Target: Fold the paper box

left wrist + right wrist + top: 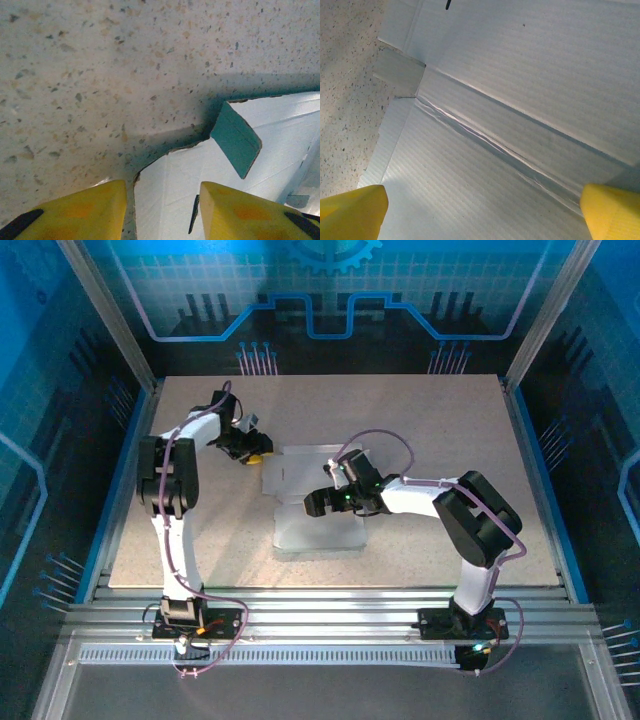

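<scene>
Nearest: left arm base (pixel 190 618) and right arm base (pixel 462 622), fixed at the desk (pixel 430 420) near edge.

Top view: paper box (pixel 312 532) lies opened flat mid-desk, pale side up. The left claw (pixel 255 453) is at its far-left corner and the right claw (pixel 318 502) over its middle.

Left wrist view: left claw (pixel 162 192) is spread, one finger over bare desk (pixel 100 75), the other over the paper box (pixel 280 130) edge. One teal flap (pixel 235 137) stands raised.

Right wrist view: right claw (pixel 482 200) is spread wide above creased pale panels of the paper box (pixel 520 75).
</scene>
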